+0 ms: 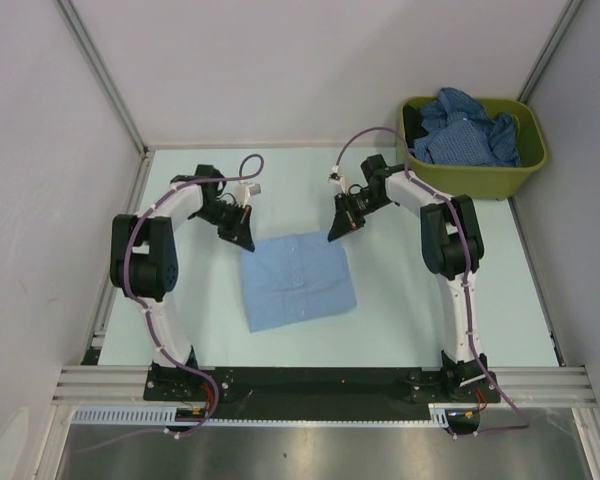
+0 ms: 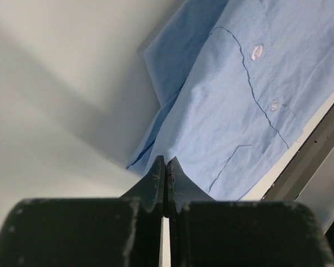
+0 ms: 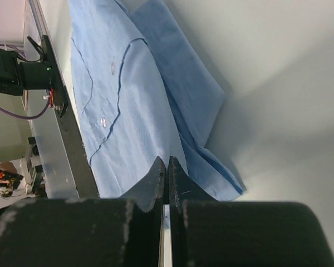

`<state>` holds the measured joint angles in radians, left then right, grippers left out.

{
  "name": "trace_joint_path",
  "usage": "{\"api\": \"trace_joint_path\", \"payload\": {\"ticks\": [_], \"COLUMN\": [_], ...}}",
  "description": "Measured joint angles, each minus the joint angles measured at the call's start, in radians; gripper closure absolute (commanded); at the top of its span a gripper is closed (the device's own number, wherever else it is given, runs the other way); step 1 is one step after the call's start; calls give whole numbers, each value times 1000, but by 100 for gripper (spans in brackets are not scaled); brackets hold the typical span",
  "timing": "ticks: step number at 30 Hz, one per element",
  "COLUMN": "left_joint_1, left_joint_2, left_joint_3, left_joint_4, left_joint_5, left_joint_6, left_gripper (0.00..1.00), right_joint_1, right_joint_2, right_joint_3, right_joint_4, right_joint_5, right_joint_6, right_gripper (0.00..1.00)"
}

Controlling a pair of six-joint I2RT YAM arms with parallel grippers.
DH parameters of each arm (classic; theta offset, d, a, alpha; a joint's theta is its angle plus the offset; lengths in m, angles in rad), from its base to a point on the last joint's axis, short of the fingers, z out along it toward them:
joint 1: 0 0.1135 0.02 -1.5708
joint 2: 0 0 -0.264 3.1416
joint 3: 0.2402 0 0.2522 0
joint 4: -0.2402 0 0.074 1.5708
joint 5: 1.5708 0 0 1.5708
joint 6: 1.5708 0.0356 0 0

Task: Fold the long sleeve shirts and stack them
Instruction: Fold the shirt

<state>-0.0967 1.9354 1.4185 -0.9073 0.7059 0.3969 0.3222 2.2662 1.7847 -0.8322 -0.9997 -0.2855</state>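
A plain light blue long sleeve shirt (image 1: 298,282) lies folded into a rectangle in the middle of the table. My left gripper (image 1: 246,240) is at its far left corner and my right gripper (image 1: 336,234) at its far right corner. In the left wrist view the left gripper (image 2: 165,160) is shut, its tips at the edge of the shirt (image 2: 239,94), with the shirt's corner pinched between the jaws. The right gripper (image 3: 166,161) is likewise shut over the shirt (image 3: 128,100) near its corner. Darker blue patterned shirts (image 1: 470,130) are heaped in the bin.
The olive-green plastic bin (image 1: 470,178) stands at the back right corner of the table. White walls enclose the table at the back and on both sides. The arms' bases sit on the black rail (image 1: 320,385) at the near edge.
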Motion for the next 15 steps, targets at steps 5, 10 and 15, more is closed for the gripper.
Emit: {"api": "trace_joint_path", "payload": {"ticks": [5, 10, 15], "left_joint_1": [16, 18, 39], "left_joint_2": [56, 138, 134], "left_joint_3": [-3, -3, -6], "left_joint_4": [22, 74, 85], "left_joint_5": [-5, -3, 0], "left_joint_6": [-4, -23, -45], "left_gripper": [95, 78, 48], "right_joint_1": [-5, -10, -31], "right_joint_2": [62, 128, 122], "right_joint_3": [18, 26, 33], "right_joint_4": [18, 55, 51], "right_joint_5": [8, 11, 0], "right_joint_6": [5, 32, 68], "right_gripper": [100, 74, 45]}}
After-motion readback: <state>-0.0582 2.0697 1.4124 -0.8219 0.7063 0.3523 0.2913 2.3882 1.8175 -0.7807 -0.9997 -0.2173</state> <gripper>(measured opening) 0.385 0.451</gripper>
